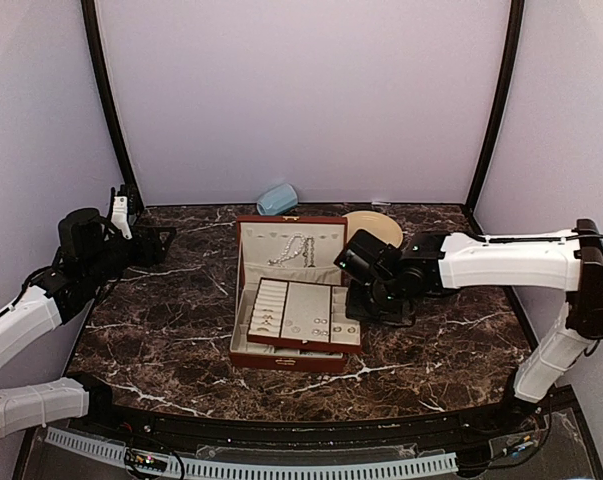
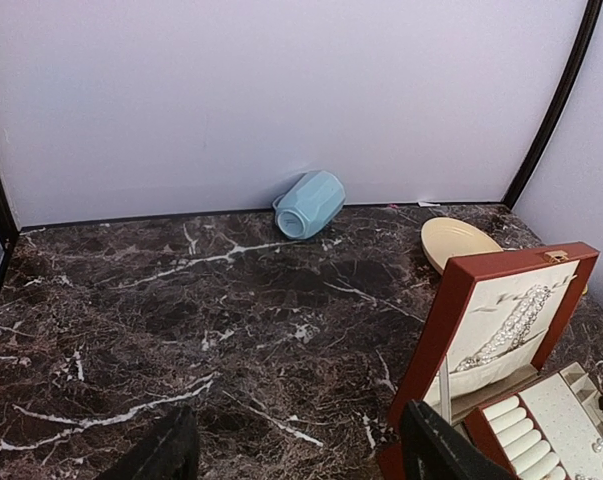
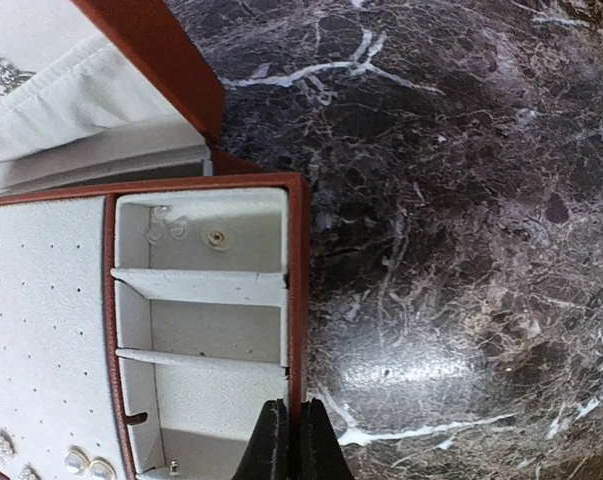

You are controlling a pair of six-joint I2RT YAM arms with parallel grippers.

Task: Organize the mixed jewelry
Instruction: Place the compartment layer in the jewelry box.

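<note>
The red-brown jewelry box (image 1: 286, 290) stands open mid-table. A white bead strand (image 1: 294, 250) hangs in its lid pocket and shows in the left wrist view (image 2: 506, 335). The removable tray (image 1: 301, 315) holds several tiny rings and earrings (image 1: 321, 325). In the right wrist view a small stud (image 3: 216, 238) lies in the tray's top compartment and earrings (image 3: 81, 462) sit at bottom left. My right gripper (image 3: 291, 445) is shut on the tray's right wall (image 3: 296, 300), one finger on each side. My left gripper (image 2: 301, 460) is open and empty, held left of the box.
A cream plate (image 1: 373, 228) sits behind the box at the right. A light blue cup (image 1: 277, 199) lies on its side at the back wall, and it shows in the left wrist view (image 2: 308, 203). The dark marble table (image 1: 171, 330) has walls on three sides.
</note>
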